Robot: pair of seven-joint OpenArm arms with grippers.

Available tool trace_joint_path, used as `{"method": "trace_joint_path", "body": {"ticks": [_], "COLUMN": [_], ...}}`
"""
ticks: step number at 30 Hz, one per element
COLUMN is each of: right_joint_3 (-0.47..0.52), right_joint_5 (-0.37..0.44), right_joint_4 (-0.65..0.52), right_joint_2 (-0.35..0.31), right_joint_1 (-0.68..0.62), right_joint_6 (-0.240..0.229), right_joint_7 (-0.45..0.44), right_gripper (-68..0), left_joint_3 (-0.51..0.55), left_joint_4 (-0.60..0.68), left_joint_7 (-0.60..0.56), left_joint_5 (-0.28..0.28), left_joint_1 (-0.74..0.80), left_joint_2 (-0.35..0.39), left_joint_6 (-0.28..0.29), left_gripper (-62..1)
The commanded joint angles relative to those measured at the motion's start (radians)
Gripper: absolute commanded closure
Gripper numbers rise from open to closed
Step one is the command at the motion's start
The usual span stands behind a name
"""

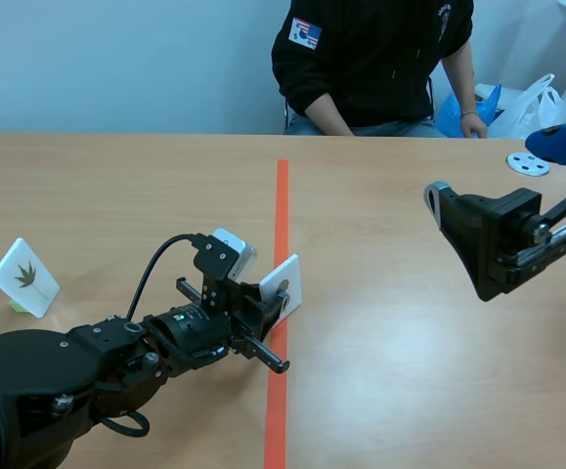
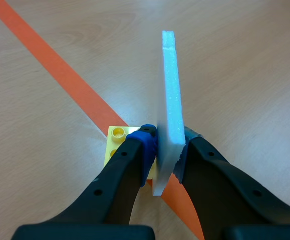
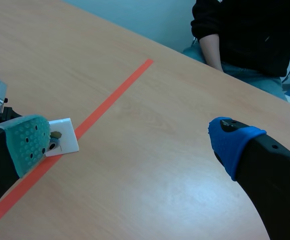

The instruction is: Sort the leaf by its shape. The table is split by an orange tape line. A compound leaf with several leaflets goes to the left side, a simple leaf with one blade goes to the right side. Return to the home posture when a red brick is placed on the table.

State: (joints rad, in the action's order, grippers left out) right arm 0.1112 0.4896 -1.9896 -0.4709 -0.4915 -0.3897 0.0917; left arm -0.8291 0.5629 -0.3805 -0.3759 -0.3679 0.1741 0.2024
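In the scene's lower centre the left gripper (image 1: 263, 311) pinches a white leaf card (image 1: 287, 280) on the orange tape line (image 1: 282, 195), a second card (image 1: 25, 277) seemingly sorted at lower left — the left wrist view shows that clamp edge-on, the right wrist view the right gripper (image 3: 129, 142) spread, empty — so placing this card remains.

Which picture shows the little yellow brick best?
The left wrist view: the yellow brick peeks out beside the white card held in the left gripper. The scene and right wrist views hide it.
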Motion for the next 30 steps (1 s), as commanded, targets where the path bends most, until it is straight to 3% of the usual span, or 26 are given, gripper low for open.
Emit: {"method": "trace_joint_path", "body": {"ticks": [1,9,13,17,30], "right_joint_3": [0.012,0.012,0.012,0.012,0.012], "right_joint_5": [0.011,0.011,0.011,0.011,0.011], "right_joint_4": [-0.002,-0.002,-0.002,-0.002,-0.002], "right_joint_2": [0.0,0.0,0.0,0.0,0.0], "right_joint_1": [0.01,0.01,0.01,0.01,0.01], "right_joint_6": [0.0,0.0,0.0,0.0,0.0], "right_joint_7": [-0.011,-0.011,-0.012,-0.012,-0.012], "right_gripper": [-67.9,-67.9,-67.9,-67.9,-67.9], "left_joint_3": [0.005,0.023,0.101,0.201,0.474], "left_joint_4": [0.021,0.021,0.021,0.028,0.108], "left_joint_7": [-0.021,-0.019,-0.016,-0.012,-0.02], "left_joint_5": [-0.006,-0.005,-0.005,-0.005,-0.003], "left_joint_1": [-0.001,0.011,0.022,0.042,0.179], "left_joint_2": [-0.007,-0.006,-0.005,0.013,0.183], "left_joint_6": [0.002,-0.017,-0.059,-0.059,-0.089], "left_gripper": [-5.3,-5.3,-5.3,-5.3,-5.3]}}
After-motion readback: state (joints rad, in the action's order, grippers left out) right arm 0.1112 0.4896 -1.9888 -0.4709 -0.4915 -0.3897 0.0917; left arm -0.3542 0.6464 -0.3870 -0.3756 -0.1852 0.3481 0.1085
